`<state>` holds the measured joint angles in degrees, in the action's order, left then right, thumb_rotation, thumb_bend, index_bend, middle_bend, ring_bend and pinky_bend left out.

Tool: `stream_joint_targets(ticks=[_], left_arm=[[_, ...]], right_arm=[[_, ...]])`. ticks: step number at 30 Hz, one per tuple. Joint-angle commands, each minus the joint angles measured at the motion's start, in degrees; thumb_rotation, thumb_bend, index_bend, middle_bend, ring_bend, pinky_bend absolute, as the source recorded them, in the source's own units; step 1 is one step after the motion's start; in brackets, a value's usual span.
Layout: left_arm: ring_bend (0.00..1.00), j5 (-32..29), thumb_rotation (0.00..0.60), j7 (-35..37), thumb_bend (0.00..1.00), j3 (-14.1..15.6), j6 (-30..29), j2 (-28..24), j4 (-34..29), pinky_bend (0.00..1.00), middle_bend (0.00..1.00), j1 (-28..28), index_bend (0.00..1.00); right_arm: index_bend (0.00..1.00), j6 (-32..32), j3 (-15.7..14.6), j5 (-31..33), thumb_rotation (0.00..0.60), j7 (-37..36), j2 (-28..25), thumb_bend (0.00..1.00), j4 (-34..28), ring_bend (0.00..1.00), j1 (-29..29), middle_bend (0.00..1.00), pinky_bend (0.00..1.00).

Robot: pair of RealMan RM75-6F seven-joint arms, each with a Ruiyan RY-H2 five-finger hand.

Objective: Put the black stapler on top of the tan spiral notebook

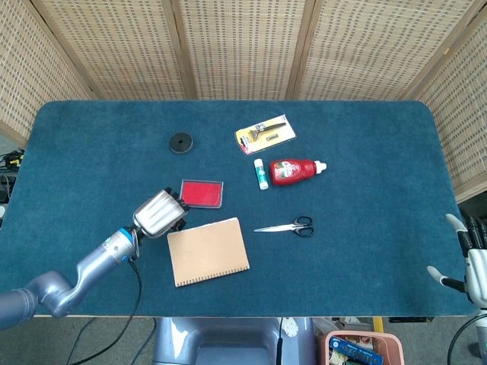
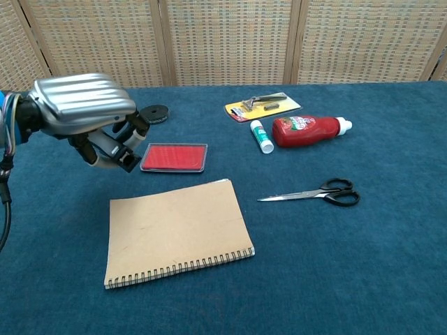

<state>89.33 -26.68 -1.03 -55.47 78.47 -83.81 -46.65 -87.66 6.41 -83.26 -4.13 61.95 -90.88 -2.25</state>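
My left hand grips the black stapler and holds it above the table, just off the upper left corner of the tan spiral notebook. In the chest view the left hand fills the upper left, its fingers curled round the stapler, most of which is hidden under the silver back of the hand. The notebook lies flat with its spiral toward the front edge and nothing on it. My right hand rests off the table's right front corner, fingers apart and holding nothing.
A red flat case lies just behind the notebook, close to the left hand. Scissors, a glue stick, a red bottle, a yellow carded tool and a black disc lie further back and right.
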Motion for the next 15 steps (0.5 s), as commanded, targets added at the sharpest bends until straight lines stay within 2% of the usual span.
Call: stream_joint_targets(ticks=[1, 7, 15], left_arm=[[0.51, 5.58, 0.600, -3.01, 0.41, 3.28, -2.48, -1.30, -4.14, 0.51, 0.61, 0.80, 0.70], [0.51, 10.10, 0.600, -6.92, 0.41, 5.32, -1.30, 1.30, -3.27, 0.51, 0.61, 0.39, 0.70], [0.51, 12.37, 0.600, -8.00, 0.40, 5.68, 2.50, 9.51, 3.40, 0.52, 0.61, -1.50, 0.70]], right_arm=[[0.00, -0.19, -0.03, -0.10, 0.600, -0.12, -0.09, 0.00, -0.06, 0.00, 0.12, 0.00, 0.00], [0.00, -0.40, -0.14, -0.28, 0.600, -0.48, -0.30, 0.00, -0.15, 0.00, 0.32, 0.00, 0.00], [0.00, -0.07, -0.05, 0.09, 0.600, -0.33, -0.29, 0.00, -0.05, 0.00, 0.25, 0.00, 0.00]])
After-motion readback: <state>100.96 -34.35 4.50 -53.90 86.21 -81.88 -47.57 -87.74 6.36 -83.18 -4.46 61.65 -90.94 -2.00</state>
